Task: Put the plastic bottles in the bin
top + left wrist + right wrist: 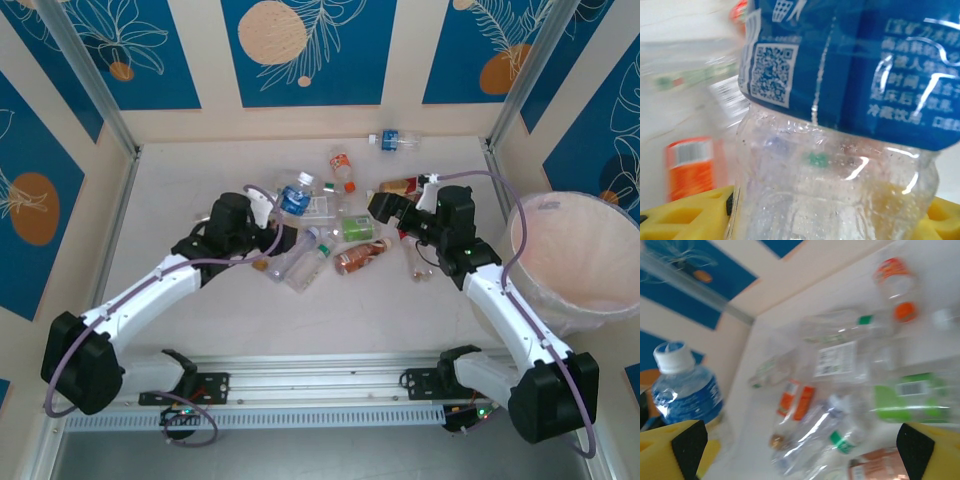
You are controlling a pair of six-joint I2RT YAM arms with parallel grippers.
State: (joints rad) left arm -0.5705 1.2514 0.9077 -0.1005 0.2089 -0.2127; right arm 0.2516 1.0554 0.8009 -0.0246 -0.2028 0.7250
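Plainly, the blue bottle point(296, 196) is sitting between the yellow fingers point(680, 217) of the left gripper point(280, 208). Its jaws are clenching the bottle's clear lower body just under the blue label. From the right wrist, this bottle point(685, 390) is showing its white cap uppermost. I cannot tell whether its base is touching the table point(180, 250).

Other bottles are lying in a loose cluster mid-table, just beside the held one. Among them are a green-label bottle point(355, 227), an orange-cap bottle point(342, 168), a reddish bottle point(360, 257) and a clear bottle point(305, 262) with a green cap. One blue-label bottle point(395, 140) is lying alone near the far wall, well apart from the cluster.

Over the cluster's right side, the right gripper point(385, 207) is hovering with its jaws spread wide. From its wrist, the green-label bottle point(912, 397) is lying just beyond the right fingertip.

At the table's right edge, the bin point(580, 255) is standing beside the right arm, well apart from the bottles.
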